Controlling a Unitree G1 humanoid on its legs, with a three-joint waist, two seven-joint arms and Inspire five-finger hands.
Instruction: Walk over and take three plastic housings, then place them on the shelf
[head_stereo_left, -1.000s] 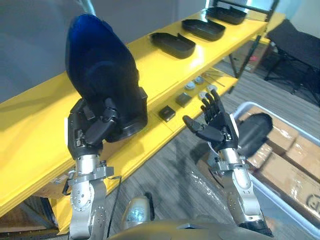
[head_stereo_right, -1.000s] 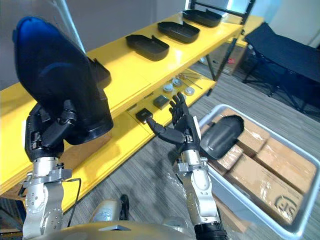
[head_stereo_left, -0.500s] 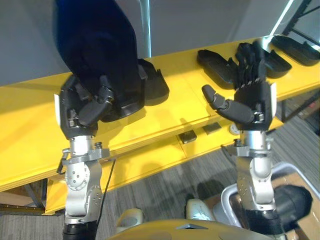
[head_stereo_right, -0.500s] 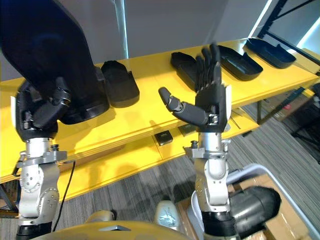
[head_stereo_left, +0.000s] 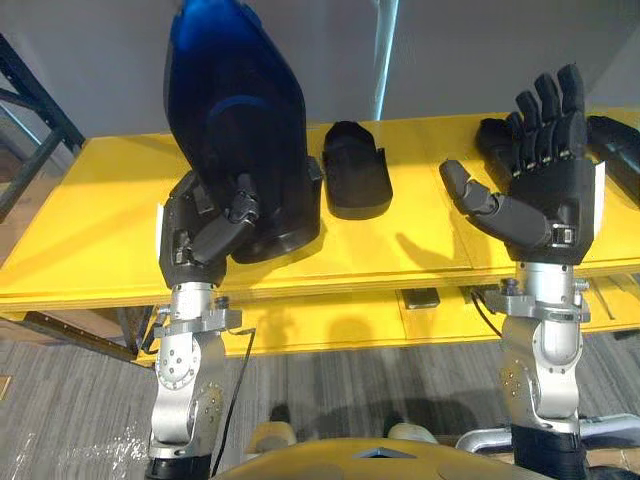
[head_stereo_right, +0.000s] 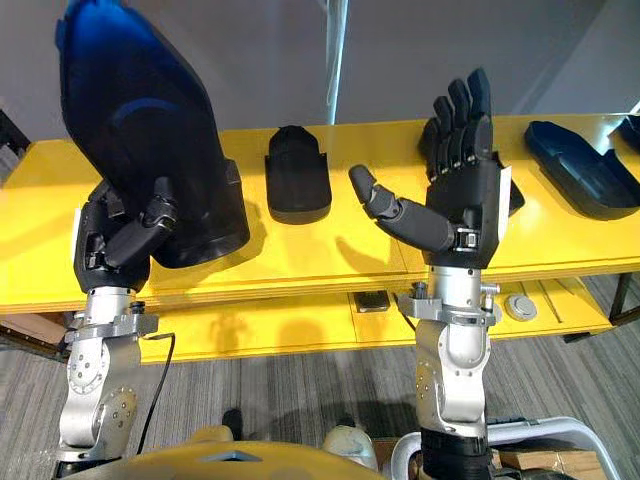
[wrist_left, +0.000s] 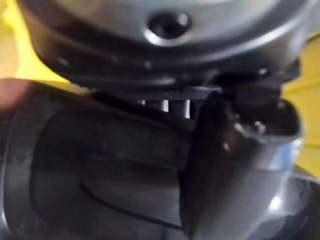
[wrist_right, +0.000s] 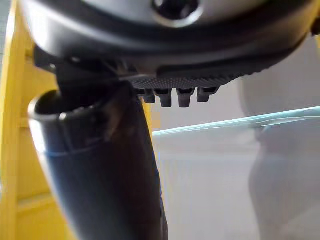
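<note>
Left eye view vs. 0.5 s ago: the whole picture has swung, so the camera moved. The yellow shelf (head_stereo_left: 90, 220) now runs square across in front of us. The left hand (head_stereo_left: 200, 240) still holds the dark housing (head_stereo_left: 240, 110) upright, fingers (head_stereo_left: 228, 222) clamped on its lower end. We can't tell if it touches the shelf. The right hand (head_stereo_left: 545, 200) stays raised, fingers (head_stereo_left: 548, 105) straight & apart, holding nothing. A second housing (head_stereo_left: 357, 180) lies on the shelf between the hands. A third housing (head_stereo_left: 492, 150) is partly hidden behind the right hand, and a fourth housing (head_stereo_right: 580, 165) lies further right.
</note>
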